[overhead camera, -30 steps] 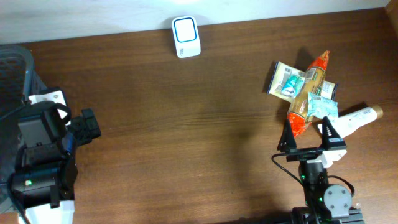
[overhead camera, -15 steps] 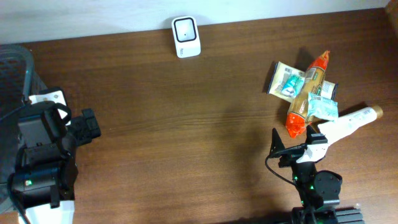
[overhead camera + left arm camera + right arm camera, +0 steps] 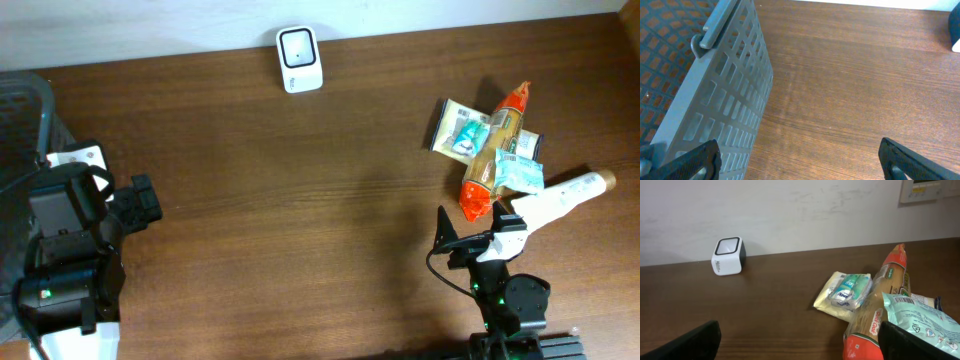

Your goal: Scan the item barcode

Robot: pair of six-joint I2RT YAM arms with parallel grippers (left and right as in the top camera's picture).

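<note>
Sitting at the lower right of the overhead frame, the right gripper (image 3: 477, 228) has its jaws spread wide with nothing between them. In the right wrist view its fingers (image 3: 692, 342) show only in the two bottom corners, with table (image 3: 770, 310) and part of the pasta packet in view between.

Items lie in a pile at right of the overhead frame, just above that gripper:
- orange pasta packet (image 3: 495, 150), lying on a slant
- teal pouch (image 3: 520, 172), on the packet's lower end, barcode label facing up
- yellow-green packet (image 3: 460, 128), partly under the pasta packet
- white tube (image 3: 565, 195), at the gripper's finger; contact cannot be told

The white scanner (image 3: 299, 59) stands at top centre against the wall, well apart from the pile.

The left gripper (image 3: 135, 200) is at the left edge, jaws likewise spread and empty. The left wrist view shows the grey mesh basket (image 3: 715, 100) beside it.
</note>
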